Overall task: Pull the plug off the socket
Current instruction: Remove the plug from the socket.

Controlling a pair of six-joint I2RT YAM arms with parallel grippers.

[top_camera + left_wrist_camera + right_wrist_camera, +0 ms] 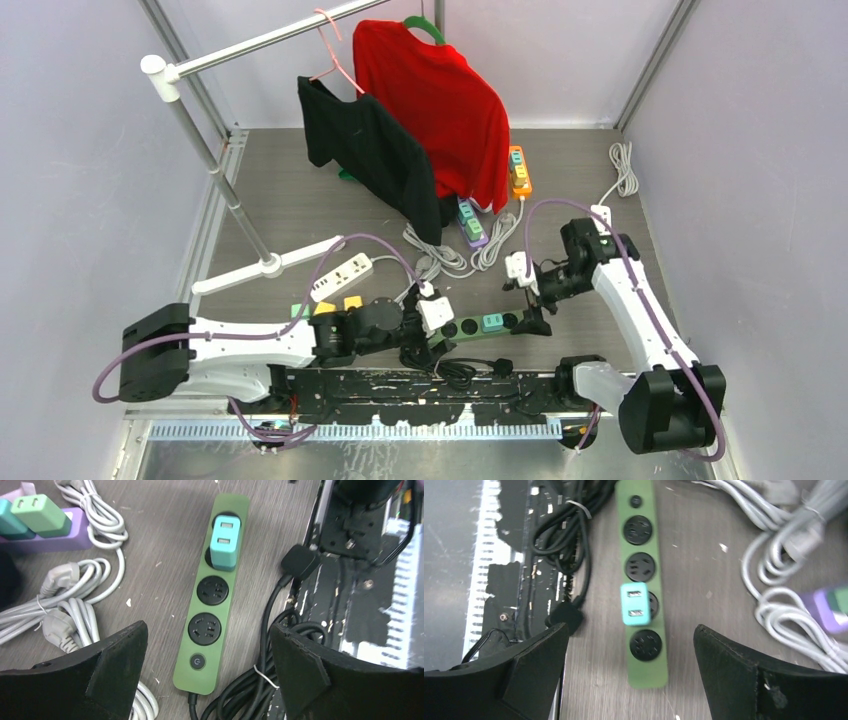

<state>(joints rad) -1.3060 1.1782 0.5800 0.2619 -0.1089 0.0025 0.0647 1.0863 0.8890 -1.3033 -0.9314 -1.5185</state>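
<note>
Green power strip (470,327) lies flat on the grey table (300,210), close to the near edge, right between your two arms. Teal plug (492,322) is seated in it, third socket counting from the switch end (two small slots on its top face, standing straight as far as either wrist view shows). Left wrist view: the strip (202,645) runs away from the camera, with the switch button nearest, then two bare sockets, then the plug (223,545), which partly hides the last socket behind it. Your left tool (207,627) hangs above the switch end with its fingers spread wide, nothing between them, gripping nothing. Right wrist view: same strip (646,672) seen from the other end, with the plug (635,603) just ahead of the fingers. Your right tool (631,627) is spread fully too, released, above the end socket and clear of the plug. Black cable (268,605) coils just beside the strip on the arm-base side, its black plug head (299,560) lying unplugged near the teal one. White cords (75,605) are bundled on the other side, next to a purple strip (75,542) carrying a green and a teal plug. Farther back, a red shirt (430,100) and a black shirt (370,150) hang from the rail.
</note>
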